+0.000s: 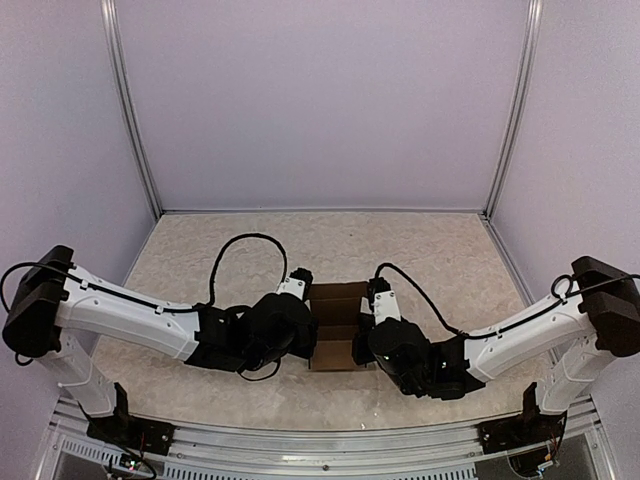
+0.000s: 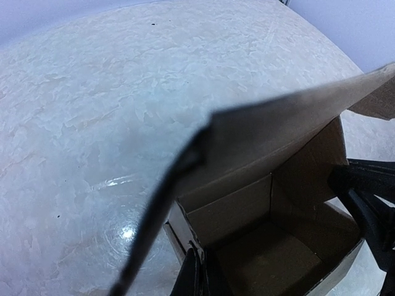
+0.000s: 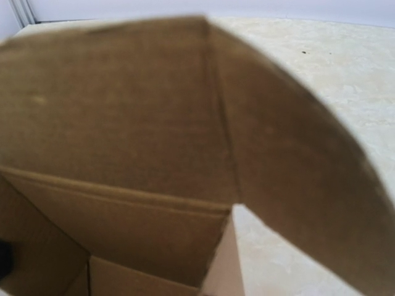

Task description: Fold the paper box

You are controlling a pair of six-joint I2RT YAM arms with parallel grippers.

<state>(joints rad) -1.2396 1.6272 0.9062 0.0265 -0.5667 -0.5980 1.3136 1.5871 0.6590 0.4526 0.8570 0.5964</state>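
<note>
The paper box (image 1: pixel 338 300) is a small brown cardboard box standing open-topped on the table between both arms. My left gripper (image 1: pixel 308 322) is at its left wall. In the left wrist view it (image 2: pixel 199 271) is shut on that wall's top edge, with the box's inside (image 2: pixel 271 246) beyond and a raised flap (image 2: pixel 278 123) above. My right gripper (image 1: pixel 366 325) is at the right wall, and its black fingers (image 2: pixel 367 197) sit on that wall. The right wrist view shows the box's inner walls (image 3: pixel 123 123) and a raised flap; its own fingers are out of frame.
The box stands on a pale speckled tabletop (image 1: pixel 450 260), inside white walls with metal corner posts (image 1: pixel 508 110). A black cable (image 1: pixel 240 240) loops above the left arm. The arm bases stand on the near rail (image 1: pixel 320 440).
</note>
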